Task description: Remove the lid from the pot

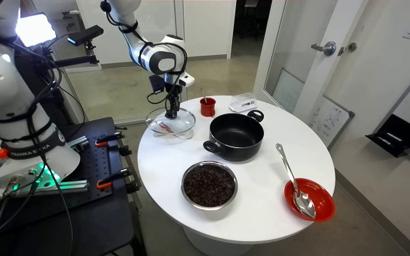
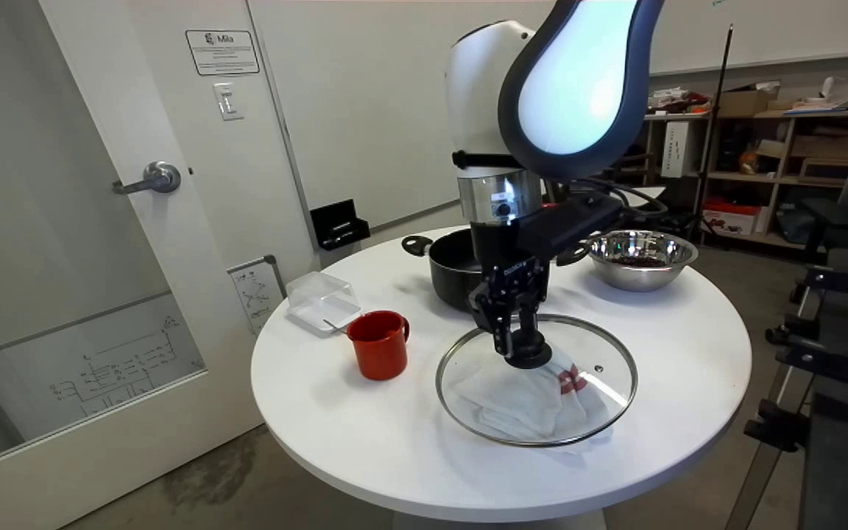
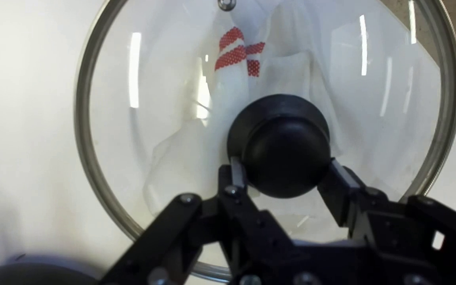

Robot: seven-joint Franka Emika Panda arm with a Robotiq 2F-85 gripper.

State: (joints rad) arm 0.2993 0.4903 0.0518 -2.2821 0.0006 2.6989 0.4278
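The round white tabletop [image 1: 258,215] carries everything named below except the glass lid. The black two-handled pot [image 1: 238,153] stands uncovered, its dark inner floor in view. The glass lid [image 2: 534,401] is beside the pot and apart from it, near the tabletop's edge, directly beneath the end effector [image 3: 286,168]. Being circular, it has no long axis; the coming move turns on the vertical line through its black knob [image 3: 289,152], which the end effector pinches with a finger against either flank. A folded white cloth [image 1: 185,135] lies under the glass; the rim touches neither cloth nor tabletop. Removal appears complete; what remains is probably a level set-down and release, with some risk of rocking on the cloth. Containers: the steel bowl [image 2: 637,278] holds dark reddish-brown, bean-like pieces [image 1: 209,187]; the red bowl [image 1: 325,202] holds a metal spoon [image 1: 304,204], its handle projecting over the rim toward the pot; the clear plastic box [image 2: 323,300], its contents too indistinct to name, stands near the red mug [image 2: 381,357], from which a thin utensil stem [image 1: 204,95] leans.
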